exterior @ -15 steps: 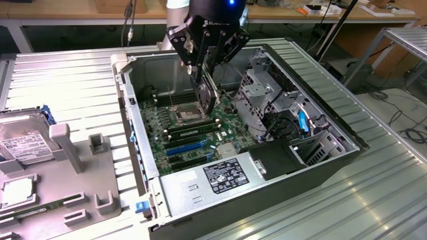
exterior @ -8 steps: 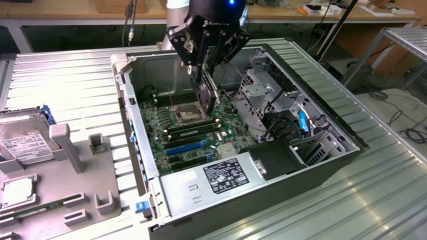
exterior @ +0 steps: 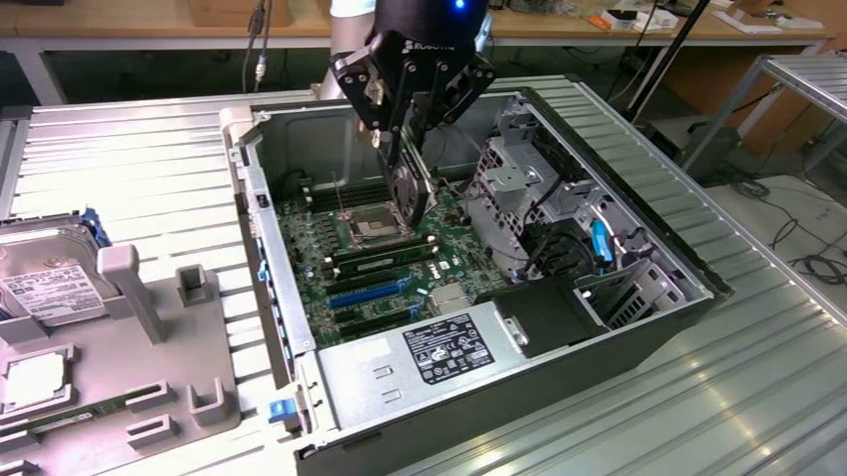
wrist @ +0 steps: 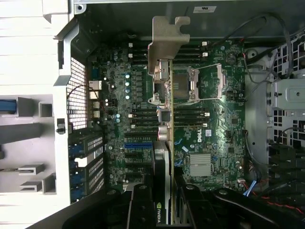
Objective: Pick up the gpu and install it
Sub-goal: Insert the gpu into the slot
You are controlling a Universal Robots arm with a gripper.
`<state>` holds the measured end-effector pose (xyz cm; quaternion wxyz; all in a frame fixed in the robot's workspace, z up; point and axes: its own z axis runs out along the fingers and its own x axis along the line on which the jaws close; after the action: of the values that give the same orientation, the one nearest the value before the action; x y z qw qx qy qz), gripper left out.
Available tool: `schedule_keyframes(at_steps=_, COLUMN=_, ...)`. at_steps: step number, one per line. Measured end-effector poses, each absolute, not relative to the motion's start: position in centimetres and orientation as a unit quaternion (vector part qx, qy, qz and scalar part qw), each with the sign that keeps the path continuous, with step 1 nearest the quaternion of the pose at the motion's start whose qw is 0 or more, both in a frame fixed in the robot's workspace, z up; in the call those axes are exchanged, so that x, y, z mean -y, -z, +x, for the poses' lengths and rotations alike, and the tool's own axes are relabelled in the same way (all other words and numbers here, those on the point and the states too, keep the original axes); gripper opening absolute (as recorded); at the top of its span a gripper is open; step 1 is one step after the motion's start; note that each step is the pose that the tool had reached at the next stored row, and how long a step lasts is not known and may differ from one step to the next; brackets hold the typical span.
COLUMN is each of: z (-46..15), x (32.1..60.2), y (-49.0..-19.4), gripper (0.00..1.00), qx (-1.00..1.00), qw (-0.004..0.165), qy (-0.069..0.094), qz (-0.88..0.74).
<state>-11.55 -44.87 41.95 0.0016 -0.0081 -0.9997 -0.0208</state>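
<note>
1. Your gripper point(exterior: 408, 139) is clamped on the graphics card point(exterior: 413, 188), which hangs edge-down over the motherboard point(exterior: 317, 248), unseated.
2. The card looks crosswise to the blue slot point(wrist: 138, 145); square them up, with the bracket point(wrist: 166, 43) towards the case's rear wall point(wrist: 78, 90).
3. Avoid tilt.

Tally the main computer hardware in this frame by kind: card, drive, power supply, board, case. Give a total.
gpu: 1
hard drive: 1
power supply: 1
motherboard: 1
computer case: 1
Total: 5
</note>
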Motion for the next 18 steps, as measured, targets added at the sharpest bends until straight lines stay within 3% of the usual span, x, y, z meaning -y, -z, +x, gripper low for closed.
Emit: schedule_keyframes(at_steps=18, z=-10.98, x=44.87, y=-41.93, gripper=0.27, qx=0.999, qw=0.002, qy=0.021, qz=0.029)
